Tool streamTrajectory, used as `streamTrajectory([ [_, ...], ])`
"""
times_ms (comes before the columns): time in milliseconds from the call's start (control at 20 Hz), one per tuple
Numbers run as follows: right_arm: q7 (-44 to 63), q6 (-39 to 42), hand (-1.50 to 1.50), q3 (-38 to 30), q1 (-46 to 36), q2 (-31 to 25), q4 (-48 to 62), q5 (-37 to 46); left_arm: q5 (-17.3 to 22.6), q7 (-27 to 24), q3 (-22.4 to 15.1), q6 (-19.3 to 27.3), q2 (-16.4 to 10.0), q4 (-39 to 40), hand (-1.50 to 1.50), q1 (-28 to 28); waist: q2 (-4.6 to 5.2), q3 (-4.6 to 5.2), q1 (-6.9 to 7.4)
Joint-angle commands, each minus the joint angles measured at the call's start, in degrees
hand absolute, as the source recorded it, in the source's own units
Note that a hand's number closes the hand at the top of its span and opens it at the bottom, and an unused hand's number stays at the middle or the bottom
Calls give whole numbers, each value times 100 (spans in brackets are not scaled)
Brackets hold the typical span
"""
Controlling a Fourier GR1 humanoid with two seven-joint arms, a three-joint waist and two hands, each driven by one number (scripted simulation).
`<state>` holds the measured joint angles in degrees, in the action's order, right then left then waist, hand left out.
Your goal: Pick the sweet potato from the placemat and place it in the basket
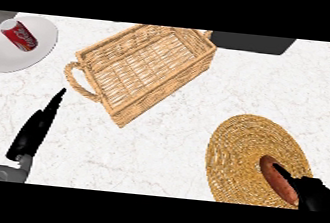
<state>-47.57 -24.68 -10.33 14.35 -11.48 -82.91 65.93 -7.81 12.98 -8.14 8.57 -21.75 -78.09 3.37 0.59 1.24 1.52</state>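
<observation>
A reddish-brown sweet potato [276, 178] lies on the round woven placemat [247, 141] at the lower right. My right hand [315, 196] comes in from the bottom right corner; its fingers touch the potato's near end, and whether they curl round it is hidden. The rectangular wicker basket [146, 66] with handles sits at the upper middle, turned at an angle, with nothing inside. My left hand [36, 129] rests open at the lower left, fingers straight and pointing up toward the basket's near handle.
A white plate [37, 46] holding a red can [19, 35] sits at the upper left. A dark block [252, 42] stands at the counter's far edge, right of the basket. Bare marble lies between basket and placemat.
</observation>
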Motion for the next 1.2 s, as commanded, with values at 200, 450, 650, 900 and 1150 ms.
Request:
streamTrajectory([
  [200,1685,2478,150,172,-2657,34,172,359,-43,135,-72,-129,31,69,0,348,33,-104,367],
  [450,2249,3501,150,-365,-4662,-162,383,-436,-49,222,2,-32,54,-15,0,140,-47,-118,155],
  [650,2535,4072,150,-557,-5601,-463,470,-731,48,105,135,-132,-34,-159,0,-197,-73,-121,-16],
  [900,2652,4749,150,-909,-6617,-862,988,-1352,-84,32,201,-95,50,35,0,-59,-57,-122,-81],
  [1150,3538,5913,150,-891,-7057,-479,331,-2057,22,-46,407,-250,-122,-95,0,-297,-97,-120,-132],
])
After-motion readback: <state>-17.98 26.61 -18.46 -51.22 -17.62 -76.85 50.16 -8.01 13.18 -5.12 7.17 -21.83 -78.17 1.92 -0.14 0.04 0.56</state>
